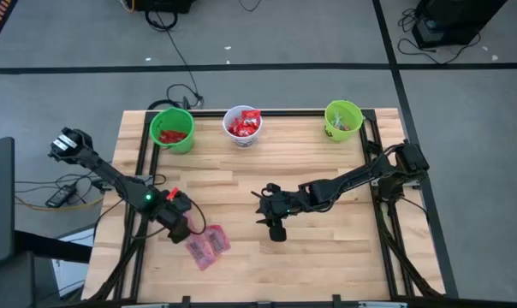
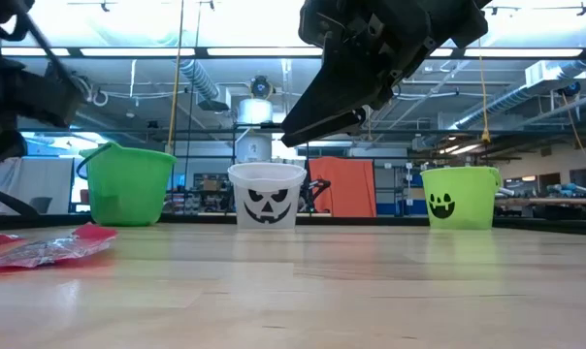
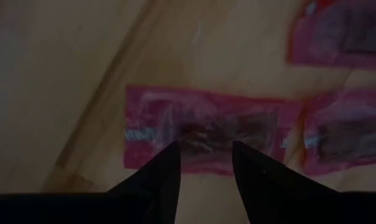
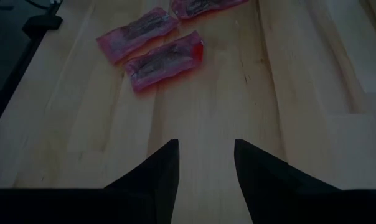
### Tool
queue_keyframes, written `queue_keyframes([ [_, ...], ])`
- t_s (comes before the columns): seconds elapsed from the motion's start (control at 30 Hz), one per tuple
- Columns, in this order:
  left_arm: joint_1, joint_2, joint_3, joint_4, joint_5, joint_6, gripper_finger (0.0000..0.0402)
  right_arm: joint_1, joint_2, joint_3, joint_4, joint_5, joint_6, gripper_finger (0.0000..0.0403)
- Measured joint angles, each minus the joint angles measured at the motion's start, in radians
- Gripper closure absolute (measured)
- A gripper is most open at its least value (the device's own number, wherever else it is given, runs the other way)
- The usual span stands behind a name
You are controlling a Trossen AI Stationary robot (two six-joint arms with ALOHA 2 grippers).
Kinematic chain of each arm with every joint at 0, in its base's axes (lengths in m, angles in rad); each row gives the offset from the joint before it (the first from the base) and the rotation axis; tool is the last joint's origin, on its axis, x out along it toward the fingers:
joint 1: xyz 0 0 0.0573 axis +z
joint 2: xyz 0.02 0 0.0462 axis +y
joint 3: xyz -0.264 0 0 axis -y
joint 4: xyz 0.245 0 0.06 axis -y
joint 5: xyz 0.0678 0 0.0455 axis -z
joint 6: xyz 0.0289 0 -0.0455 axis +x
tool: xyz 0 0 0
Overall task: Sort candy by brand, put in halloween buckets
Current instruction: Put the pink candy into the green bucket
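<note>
On the pale wooden surface (image 1: 327, 231), three flat translucent pinkish-red candy packets (image 1: 208, 246) lie well in front of the white plastic jack-o'-lantern bucket (image 1: 242, 126), toward its left. The left claw (image 3: 203, 149) hangs just over one packet, fingers apart, gripping nothing. The right claw (image 4: 203, 152) hovers in front of the white bucket, partly open and empty. Beside that bucket stand a green bucket (image 1: 173, 130) holding red packets and a lime faced bucket (image 1: 343, 120).
</note>
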Motion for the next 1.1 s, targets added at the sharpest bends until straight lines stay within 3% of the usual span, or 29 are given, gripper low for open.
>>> queue_keyframes([
  [0.2, -0.013, 0.056, 0.0, 0.004, -0.008, -0.009, 0.0243, 0.0, 0.0, 0.0, 0.003, 0.0, -0.001, 0.0238],
  [0.43, -0.013, 0.149, 0.005, 0.015, -0.008, 0.017, 0.0174, 0.0, 0.0, 0.0, 0.003, 0.0, -0.001, 0.0238],
  [0.53, -0.013, 0.18, 0.007, 0.013, -0.014, 0.052, 0.0165, 0.0, 0.0, 0.0, 0.003, -0.001, -0.001, 0.0238],
  [0.67, -0.009, 0.184, 0.007, 0.02, -0.026, 0.028, 0.0207, 0.0, 0.0, 0.0, 0.003, -0.001, -0.001, 0.0238],
  [0.9, 0.02, 0.143, 0.018, 0.002, -0.077, 0.016, 0.038, 0.0, 0.0, 0.0, 0.004, -0.001, 0.005, 0.0238],
  [1.1, 0.076, 0.038, 0.057, -0.106, -0.22, 0.052, 0.0372, 0.0, 0.0, 0.0, 0.004, -0.001, 0.006, 0.0238],
])
